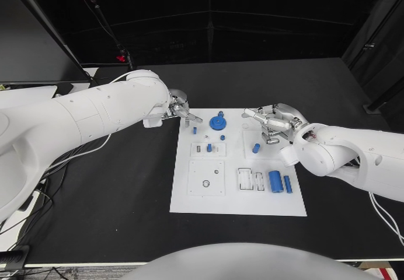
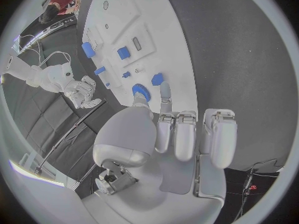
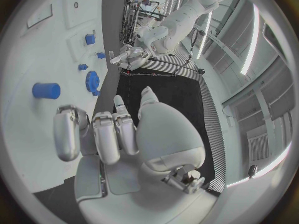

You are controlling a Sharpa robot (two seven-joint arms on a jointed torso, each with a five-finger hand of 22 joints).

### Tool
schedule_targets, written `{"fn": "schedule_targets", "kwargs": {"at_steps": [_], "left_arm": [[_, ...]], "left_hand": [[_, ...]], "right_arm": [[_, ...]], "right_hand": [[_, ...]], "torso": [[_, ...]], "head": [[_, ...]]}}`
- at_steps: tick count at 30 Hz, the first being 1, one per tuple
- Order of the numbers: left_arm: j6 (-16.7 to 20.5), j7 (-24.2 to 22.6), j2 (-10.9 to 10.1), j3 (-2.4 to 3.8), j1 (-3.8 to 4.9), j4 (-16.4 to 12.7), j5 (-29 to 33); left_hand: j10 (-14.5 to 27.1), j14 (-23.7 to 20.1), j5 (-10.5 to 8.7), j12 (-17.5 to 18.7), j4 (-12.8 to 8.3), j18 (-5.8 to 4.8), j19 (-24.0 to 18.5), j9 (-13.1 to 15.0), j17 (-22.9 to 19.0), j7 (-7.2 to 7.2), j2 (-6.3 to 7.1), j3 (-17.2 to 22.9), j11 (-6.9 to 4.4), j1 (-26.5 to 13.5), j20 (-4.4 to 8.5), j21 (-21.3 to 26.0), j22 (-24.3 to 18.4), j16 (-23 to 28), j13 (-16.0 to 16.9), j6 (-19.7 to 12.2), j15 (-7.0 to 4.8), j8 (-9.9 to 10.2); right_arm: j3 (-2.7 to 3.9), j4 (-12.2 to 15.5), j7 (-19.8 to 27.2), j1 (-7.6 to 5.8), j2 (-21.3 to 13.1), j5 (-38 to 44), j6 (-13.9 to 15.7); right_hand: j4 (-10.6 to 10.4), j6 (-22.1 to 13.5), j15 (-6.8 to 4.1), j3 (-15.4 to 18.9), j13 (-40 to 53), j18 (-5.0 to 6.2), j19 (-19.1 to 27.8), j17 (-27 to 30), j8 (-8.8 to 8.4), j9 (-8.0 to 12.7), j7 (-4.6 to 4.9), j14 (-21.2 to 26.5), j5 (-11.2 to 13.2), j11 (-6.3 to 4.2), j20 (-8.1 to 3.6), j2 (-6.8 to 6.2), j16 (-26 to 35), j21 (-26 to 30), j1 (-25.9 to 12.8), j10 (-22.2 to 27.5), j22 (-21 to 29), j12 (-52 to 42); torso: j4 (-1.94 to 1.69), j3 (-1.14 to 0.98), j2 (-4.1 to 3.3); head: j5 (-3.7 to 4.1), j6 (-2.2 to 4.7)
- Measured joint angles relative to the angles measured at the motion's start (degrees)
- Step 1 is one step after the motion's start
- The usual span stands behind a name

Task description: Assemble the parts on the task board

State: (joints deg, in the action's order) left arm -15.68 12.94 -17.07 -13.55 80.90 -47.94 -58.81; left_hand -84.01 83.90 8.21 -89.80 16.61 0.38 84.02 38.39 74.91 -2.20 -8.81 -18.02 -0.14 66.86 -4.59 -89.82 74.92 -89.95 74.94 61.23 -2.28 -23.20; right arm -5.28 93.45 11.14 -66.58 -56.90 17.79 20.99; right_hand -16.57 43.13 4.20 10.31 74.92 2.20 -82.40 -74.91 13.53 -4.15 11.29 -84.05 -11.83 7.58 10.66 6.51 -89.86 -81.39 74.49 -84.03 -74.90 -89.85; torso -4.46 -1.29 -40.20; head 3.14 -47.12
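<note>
The white task board [image 1: 238, 192] lies in the middle of the black table. A blue gear [image 1: 218, 122] stands at its far edge, with small blue parts [image 1: 209, 148] just nearer. A short blue peg [image 1: 256, 148] stands at the right, and two blue cylinders [image 1: 275, 181] lie near the front right. My left hand [image 1: 178, 109] hovers off the board's far left corner, fingers out towards the gear [image 2: 141, 91], holding nothing. My right hand [image 1: 274, 121] hangs over the far right of the board, beyond the peg [image 3: 47, 90], fingers apart and empty.
Grey recessed slots [image 1: 245, 179] and a square plate with a hole [image 1: 206, 178] sit in the board's near half. Cables [image 1: 63, 160] trail over the table at the left. Bare black table surrounds the board.
</note>
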Motion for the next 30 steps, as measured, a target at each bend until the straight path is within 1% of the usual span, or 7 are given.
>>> {"fn": "schedule_targets", "kwargs": {"at_steps": [11,14,15,19,24,28,30], "left_arm": [[-1.3,3.4,0.7,0.00,-0.24,0.1,0.0],[-1.5,3.7,1.0,0.00,-0.30,0.2,-0.1],[-1.7,3.8,1.1,0.00,-0.34,0.3,-0.1],[-2.0,4.2,1.5,0.00,-0.41,0.7,-0.1],[-2.4,4.7,1.7,0.01,-0.50,0.8,-0.1],[-2.6,5.2,1.8,0.01,-0.57,0.8,-0.1],[-2.6,5.5,1.9,0.01,-0.59,0.8,-0.1]], "left_hand": [[0.0,0.0,0.00,0.0,0.0,0.00,0.0,-0.2,0.0,0.00,0.13,-0.3,0.01,0.1,0.00,0.0,0.0,0.0,0.0,0.0,0.00,0.5],[0.0,0.0,0.00,0.0,0.1,0.00,0.0,-0.2,0.0,0.00,0.13,-0.4,0.01,0.1,0.00,0.0,0.0,0.0,0.0,0.0,0.00,0.5],[0.0,0.0,0.00,0.0,0.1,0.00,0.0,-0.2,0.0,0.00,0.13,-0.4,0.01,0.1,0.00,0.0,0.0,0.0,0.0,0.0,0.00,0.8],[0.0,0.0,0.00,0.0,0.1,0.00,0.0,-0.3,0.0,0.00,0.13,-0.4,0.01,0.1,0.00,0.0,0.0,0.0,0.0,0.0,0.00,0.9],[0.0,0.0,0.00,0.0,0.1,0.00,0.0,-0.4,0.0,0.00,0.11,-0.4,0.02,0.1,0.00,0.0,0.0,0.0,0.0,0.0,0.00,1.6],[0.0,0.0,1.04,0.0,0.1,0.00,0.0,-0.5,0.0,-0.21,-0.57,-0.4,0.02,0.8,0.00,0.0,0.0,0.0,0.0,-0.2,0.00,2.4],[0.0,0.0,1.55,0.0,0.1,0.00,0.0,-0.5,0.0,-0.21,-0.83,-0.4,0.03,1.1,0.00,0.0,0.0,0.0,0.1,-0.2,0.00,2.5]], "right_arm": [[0.00,0.0,0.0,0.00,0.1,0.0,0.0],[0.00,0.0,0.0,0.00,0.1,0.0,0.0],[0.00,0.0,0.0,0.00,0.1,0.0,0.0],[0.00,0.0,0.0,0.00,0.2,0.0,0.0],[0.00,0.1,0.0,0.00,0.2,0.0,0.0],[0.00,0.1,0.0,0.00,0.2,0.0,0.0],[0.00,0.1,0.0,0.00,0.3,0.0,0.0]], "right_hand": [[0.0,0.0,0.00,0.0,0.0,0.00,0.0,0.0,0.00,0.0,0.00,0.0,0.0,0.00,0.00,0.00,0.0,0.0,0.0,0.0,0.0,0.0],[0.0,0.0,0.00,0.0,0.0,0.00,0.0,0.0,0.00,0.0,0.00,0.0,0.0,0.00,0.00,0.00,0.0,0.0,0.0,0.0,0.0,0.0],[0.0,0.0,0.00,0.0,0.0,0.00,0.0,0.0,0.00,0.0,0.00,0.0,0.0,0.00,0.00,0.00,0.0,0.0,0.0,0.0,0.0,0.0],[0.0,0.0,0.00,0.0,0.0,0.00,0.0,0.0,0.00,0.0,0.00,0.0,0.0,0.00,0.00,0.00,0.0,0.0,0.0,0.0,0.0,0.0],[0.0,0.0,0.00,0.0,0.0,0.00,0.0,0.0,0.00,0.0,0.00,0.0,0.0,0.00,0.00,0.00,0.0,0.0,0.0,0.0,0.0,0.0],[0.0,0.0,0.00,0.0,0.0,0.00,0.0,0.0,0.00,0.0,0.00,0.0,0.0,0.00,0.00,0.00,0.0,0.0,0.0,0.0,0.0,0.0],[0.0,0.0,0.00,0.0,0.0,0.00,0.0,0.0,0.00,0.0,0.00,0.0,0.0,0.00,0.00,0.00,0.0,0.0,0.0,0.0,0.0,0.0]], "torso": [[-0.04,0.00,0.03],[-0.04,0.00,0.03],[-0.04,0.00,0.03],[-0.04,0.00,0.03],[-0.04,0.00,0.03],[-0.04,-0.01,0.03],[-0.04,-0.01,0.03]], "head": [[0.11,-0.18],[0.13,-0.24],[0.15,-0.26],[0.25,-0.29],[0.29,-0.40],[0.30,-0.43],[0.30,-0.44]]}}
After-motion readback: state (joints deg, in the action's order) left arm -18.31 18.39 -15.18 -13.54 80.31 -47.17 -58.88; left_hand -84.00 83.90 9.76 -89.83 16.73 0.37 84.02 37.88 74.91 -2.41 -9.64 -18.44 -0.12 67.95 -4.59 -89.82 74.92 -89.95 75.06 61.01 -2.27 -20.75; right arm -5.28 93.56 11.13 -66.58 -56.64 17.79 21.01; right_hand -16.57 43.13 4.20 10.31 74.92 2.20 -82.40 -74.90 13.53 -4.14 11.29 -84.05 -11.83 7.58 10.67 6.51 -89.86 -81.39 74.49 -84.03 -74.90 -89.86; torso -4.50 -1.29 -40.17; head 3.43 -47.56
